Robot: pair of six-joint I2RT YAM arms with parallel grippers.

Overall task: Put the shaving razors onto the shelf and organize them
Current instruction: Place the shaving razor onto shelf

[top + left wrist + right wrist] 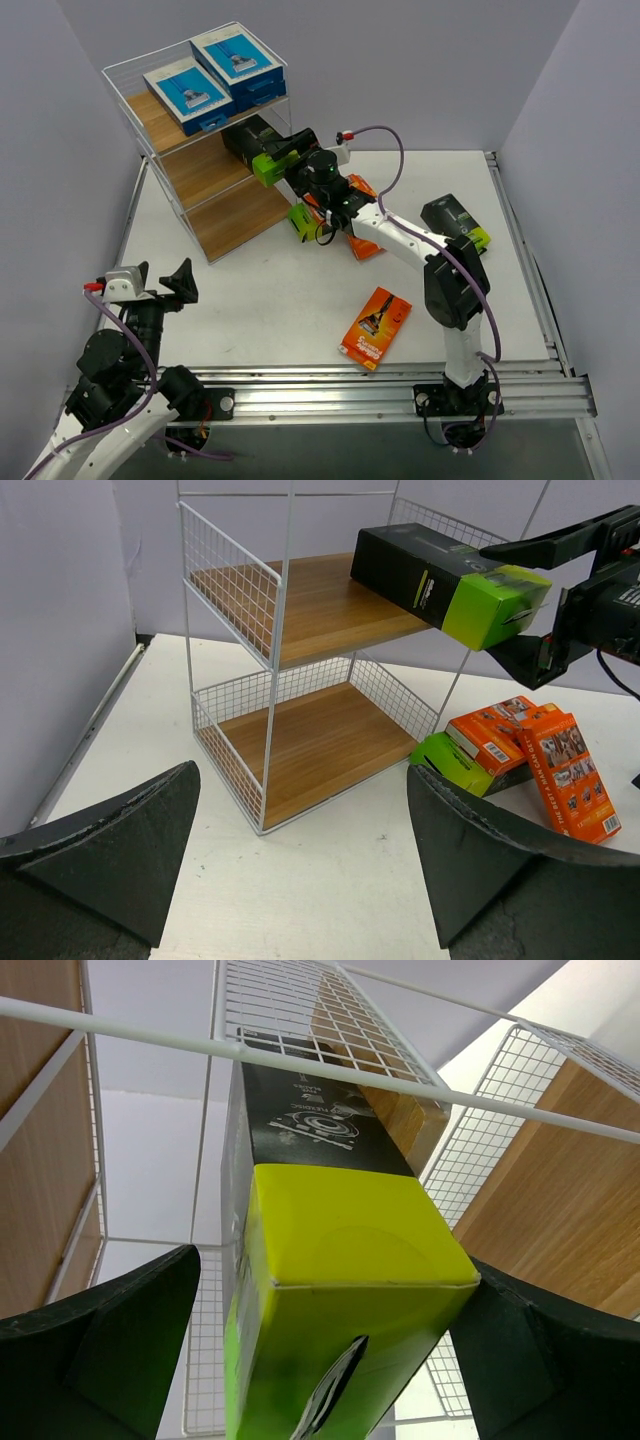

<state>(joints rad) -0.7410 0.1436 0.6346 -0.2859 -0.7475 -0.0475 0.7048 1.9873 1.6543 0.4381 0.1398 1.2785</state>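
The shelf stands at the back left with three blue-and-white shaving razors on its top board. A black pack with a lime-green end lies on the middle board, its green end sticking out over the edge. My right gripper is open around that end; the left finger stands clear of it and the right finger is at its corner. My left gripper is open and empty above the table, facing the shelf.
A pile of orange and lime-ended packs lies just right of the shelf, under my right arm. One orange pack lies near the front, and a black-and-lime pack at the right. Grey walls close in both sides.
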